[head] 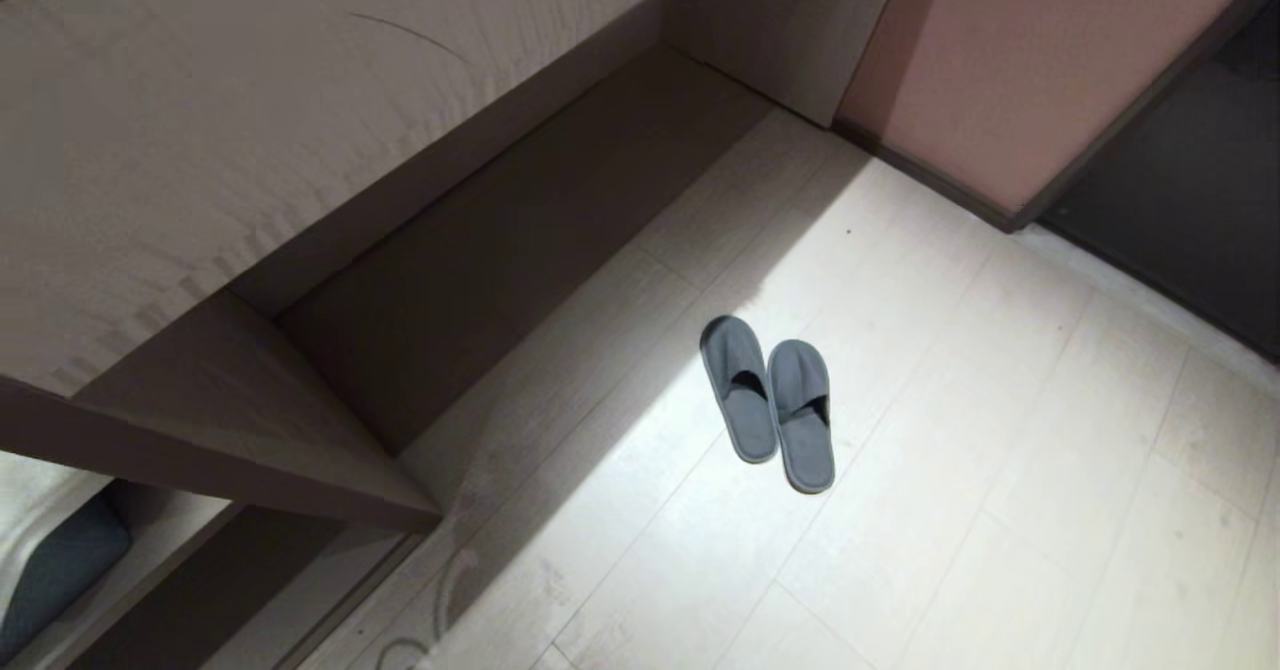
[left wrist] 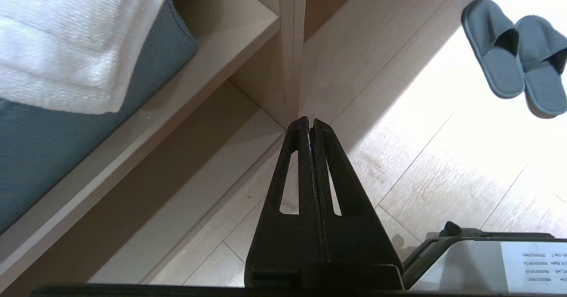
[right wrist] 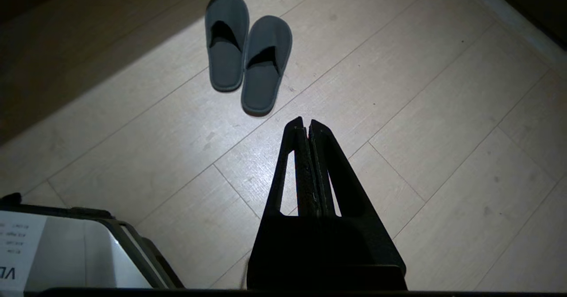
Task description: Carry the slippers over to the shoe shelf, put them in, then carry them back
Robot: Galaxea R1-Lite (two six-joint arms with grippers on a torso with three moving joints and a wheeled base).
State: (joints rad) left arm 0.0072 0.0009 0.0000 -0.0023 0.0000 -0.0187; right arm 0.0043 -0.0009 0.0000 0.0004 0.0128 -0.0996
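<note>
On pale floor just outside the shoe shelf (head: 300,230) lie the slippers (head: 768,400); both grippers pressed closed, empty.

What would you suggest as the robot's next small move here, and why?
Probably open the right tool and lower it toward the slippers. They lie side by side on the floor, outside the shoe shelf, and both tools, the left tool too, are shut, holding nothing.

The slippers (head: 768,402) look like soft, matt cloth. The shoe shelf (head: 300,210) is matt, grained wood, and the floor (head: 1000,470) is pale wood-look planks with a slight sheen.
</note>
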